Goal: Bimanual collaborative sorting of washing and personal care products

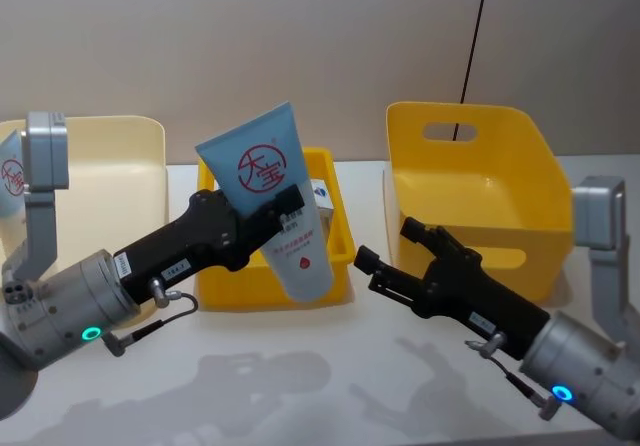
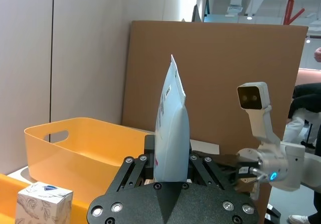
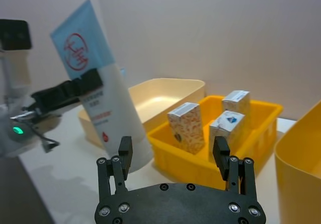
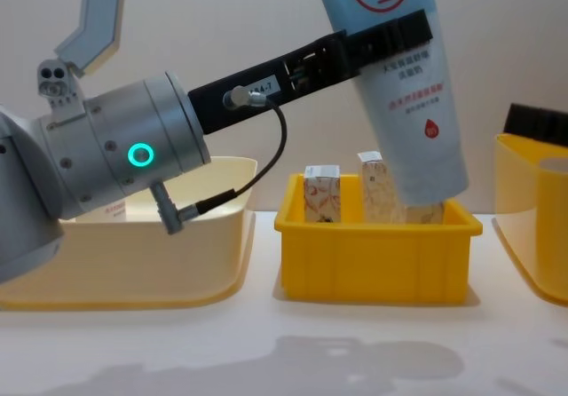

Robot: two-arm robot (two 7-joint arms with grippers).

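Blue tube [image 1: 262, 161], clamped in left gripper's [image 1: 280, 211] jaws, hangs near the tray's [image 1: 235, 286] rim; right gripper [image 1: 385, 243] gapes empty above bare tabletop [image 1: 300, 366].

The light-blue tube [image 1: 303, 256] bears a red circular logo [image 1: 260, 171] reading "大宝"; the smaller red print beneath it is too small to read.

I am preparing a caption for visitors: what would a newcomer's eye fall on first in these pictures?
First, the tall light-blue tube with its red round logo, gripped at mid-height by the left claw and held tilted, cap end down, at the small yellow tray in the middle. Next, the right claw, open and empty, pointing toward that tube from the right, before the large yellow bin. White printed cartons stand in the tray.
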